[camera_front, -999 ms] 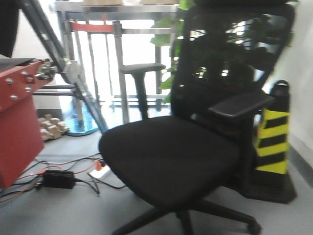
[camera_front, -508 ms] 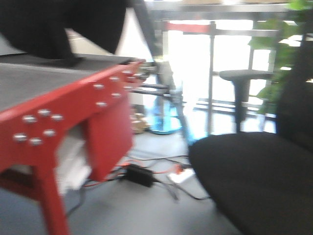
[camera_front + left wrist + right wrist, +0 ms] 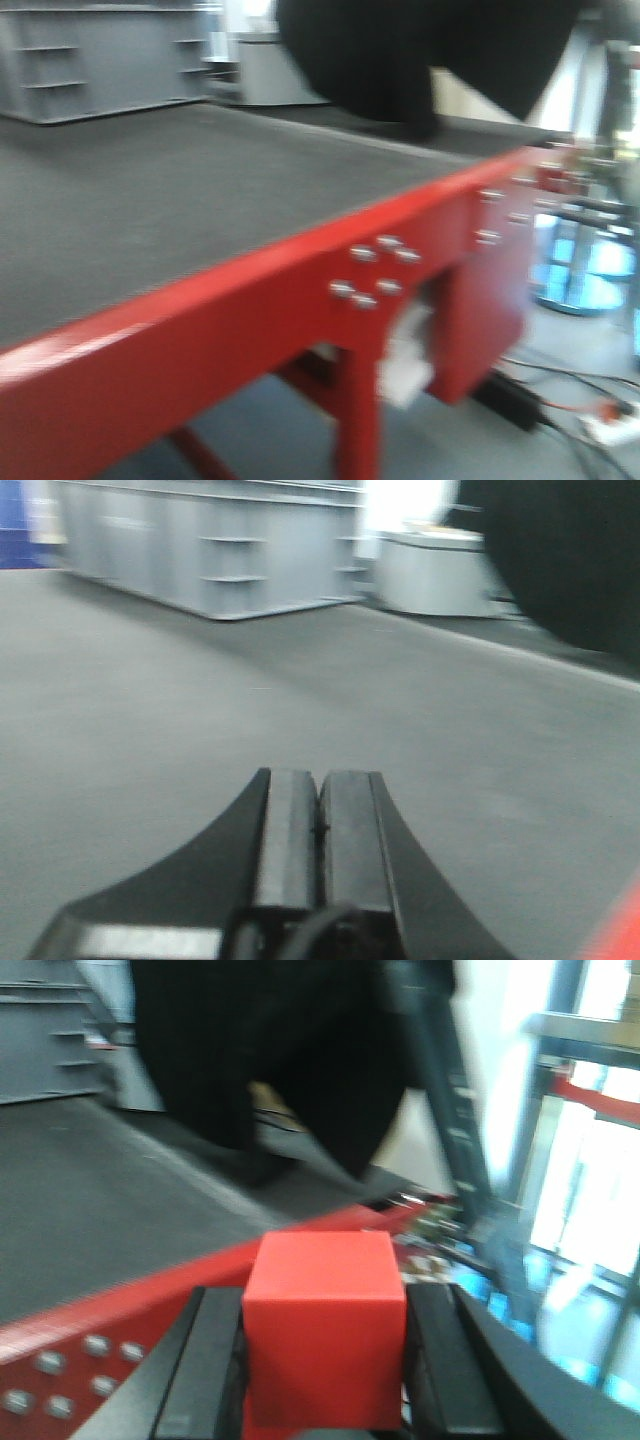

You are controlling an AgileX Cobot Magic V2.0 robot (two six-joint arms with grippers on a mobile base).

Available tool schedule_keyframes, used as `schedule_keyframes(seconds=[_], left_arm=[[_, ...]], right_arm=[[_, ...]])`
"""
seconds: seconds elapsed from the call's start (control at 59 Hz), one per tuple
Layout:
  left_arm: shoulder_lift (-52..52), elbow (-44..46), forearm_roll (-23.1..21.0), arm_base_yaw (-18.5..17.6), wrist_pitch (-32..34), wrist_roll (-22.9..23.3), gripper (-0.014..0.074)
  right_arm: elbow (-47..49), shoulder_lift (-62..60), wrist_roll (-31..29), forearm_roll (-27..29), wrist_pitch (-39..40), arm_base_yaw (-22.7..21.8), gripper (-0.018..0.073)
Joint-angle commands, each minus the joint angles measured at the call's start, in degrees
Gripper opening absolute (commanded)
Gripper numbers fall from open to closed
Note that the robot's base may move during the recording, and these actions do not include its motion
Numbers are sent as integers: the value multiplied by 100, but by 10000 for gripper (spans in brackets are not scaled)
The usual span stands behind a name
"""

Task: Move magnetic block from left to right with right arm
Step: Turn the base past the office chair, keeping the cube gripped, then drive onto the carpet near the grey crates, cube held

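While the left arm [image 3: 320, 815] idles, jaws closed, the right arm [image 3: 324, 1305] grips the magnetic block [image 3: 325, 1345] for carrying rightward.

Red-framed table [image 3: 150, 200] with dark grey mat top

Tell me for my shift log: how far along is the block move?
Done: the magnetic block is clamped in the right end effector. In hand: it is held in the air, with the red table edge behind it. Left: setting it down on the right and releasing; no drop spot is visible. The left end effector is shut and empty.
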State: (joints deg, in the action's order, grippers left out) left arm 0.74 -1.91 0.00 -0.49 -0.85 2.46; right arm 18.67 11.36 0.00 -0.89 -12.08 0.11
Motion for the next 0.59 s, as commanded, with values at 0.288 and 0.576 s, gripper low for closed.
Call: schedule_keyframes(seconds=[0.288,0.576], left_arm=[[67,-44,0,-1,516,25,-116],[67,-44,0,-1,516,25,-116]], right_arm=[[153,70,0,-65,550,-31,191],[153,70,0,-65,550,-31,191]])
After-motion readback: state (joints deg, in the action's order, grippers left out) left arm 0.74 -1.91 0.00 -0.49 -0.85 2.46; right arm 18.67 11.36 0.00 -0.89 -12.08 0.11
